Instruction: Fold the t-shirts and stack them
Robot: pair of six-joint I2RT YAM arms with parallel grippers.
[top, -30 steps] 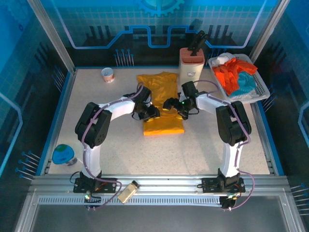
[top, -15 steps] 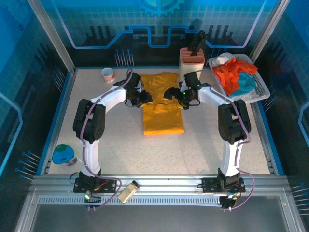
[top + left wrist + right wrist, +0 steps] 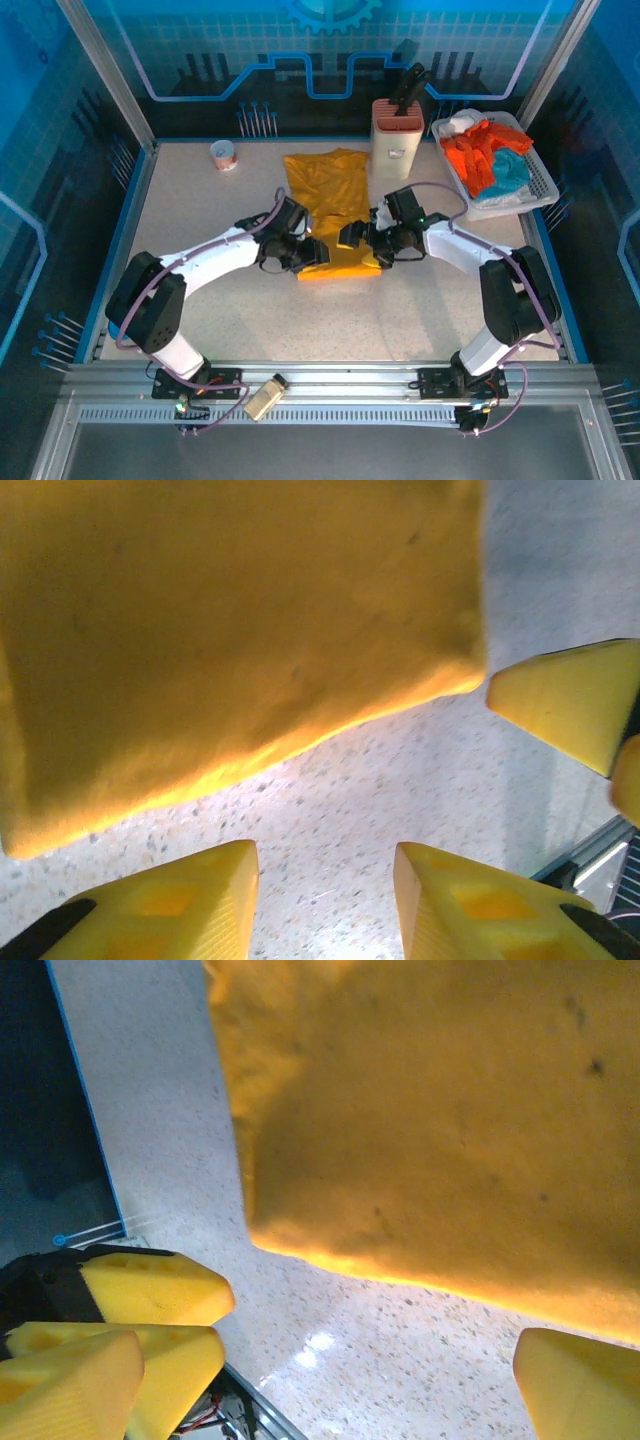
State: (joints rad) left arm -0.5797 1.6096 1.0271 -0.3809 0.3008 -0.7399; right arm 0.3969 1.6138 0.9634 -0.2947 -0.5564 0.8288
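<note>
A golden-yellow t-shirt (image 3: 335, 190), folded into a long strip, lies flat mid-table. Its near edge shows in the left wrist view (image 3: 240, 630) and the right wrist view (image 3: 440, 1110). My left gripper (image 3: 312, 252) hovers at the near left corner of that edge. It is open, with bare table between its fingers (image 3: 325, 900). My right gripper (image 3: 352, 238) is at the near right part of the edge, wide open and empty (image 3: 320, 1390). The two grippers sit close together, and the left one's yellow fingertips (image 3: 150, 1285) show beside the right one. Orange-red (image 3: 475, 150) and teal (image 3: 510, 170) t-shirts lie bunched in a basket.
The white basket (image 3: 540, 190) sits at the back right. A tan knife block (image 3: 397, 135) stands just to the right of the yellow shirt's far right corner. A small cup (image 3: 223, 155) is at the back left. Metal rails (image 3: 320, 385) run along the near edge.
Both grippers have moved from beside the shirt's far half back towards me, to its near edge. The shirt has not moved.
</note>
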